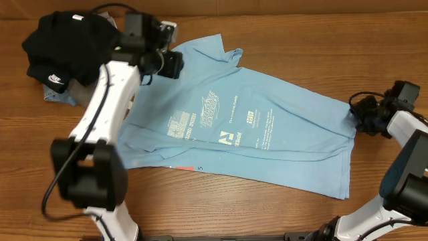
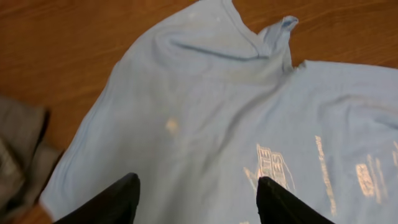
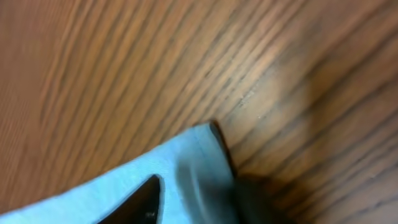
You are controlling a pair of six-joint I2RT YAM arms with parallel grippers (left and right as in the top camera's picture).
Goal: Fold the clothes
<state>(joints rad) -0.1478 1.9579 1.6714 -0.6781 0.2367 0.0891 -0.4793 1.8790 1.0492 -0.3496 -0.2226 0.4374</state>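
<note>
The light sky-blue t-shirt [image 1: 261, 134] lies spread on the wooden table, printed side up, its white text blocks in the middle. My left gripper [image 1: 168, 64] is open and hovers over the shirt's upper left part, near the collar. In the left wrist view the two black fingers [image 2: 198, 190] stand wide apart above the blue cloth [image 2: 205, 106], with nothing between them. My right gripper [image 1: 362, 115] is at the shirt's right edge. In the right wrist view its fingers [image 3: 196, 199] are closing on a corner of the blue cloth [image 3: 193, 155]; the right finger is blurred and dark.
A black garment with a white logo [image 1: 63, 43] is heaped at the table's back left, by the left arm. A grey garment [image 2: 18, 149] lies beside the shirt's left sleeve. Bare wood [image 1: 281, 27] runs along the back and the front edge.
</note>
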